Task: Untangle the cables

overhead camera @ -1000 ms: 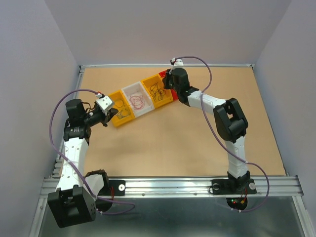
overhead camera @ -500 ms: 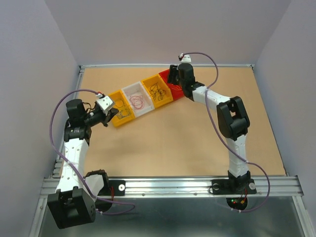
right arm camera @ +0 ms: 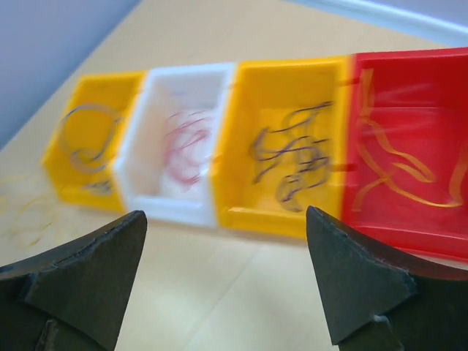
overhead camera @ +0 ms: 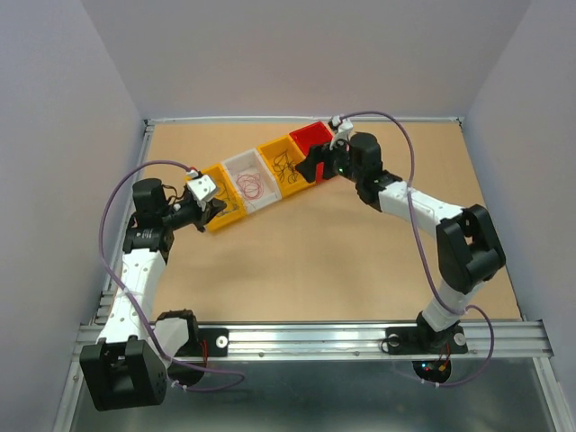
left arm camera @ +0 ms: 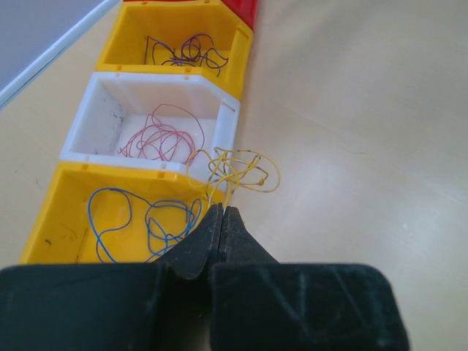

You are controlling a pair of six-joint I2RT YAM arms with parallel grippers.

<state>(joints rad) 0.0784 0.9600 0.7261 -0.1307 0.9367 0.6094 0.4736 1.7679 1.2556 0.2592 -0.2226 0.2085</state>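
Left tool (left arm camera: 221, 212) clenched on yellow wire (left arm camera: 241, 164) mid-frame, right tool (right arm camera: 224, 219) released; sorting underway, wire probably needed carrying to red bin (right arm camera: 409, 238) next.

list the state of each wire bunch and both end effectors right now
left end effector: shut on the yellow wire
right end effector: open, empty
yellow wire: pinched at one end, loops free by the white bin
blue wire: loose in the left yellow bin
pink wire: loose in the white bin
dark wire: loose in the right yellow bin
red bin: holds orange strands, blurred
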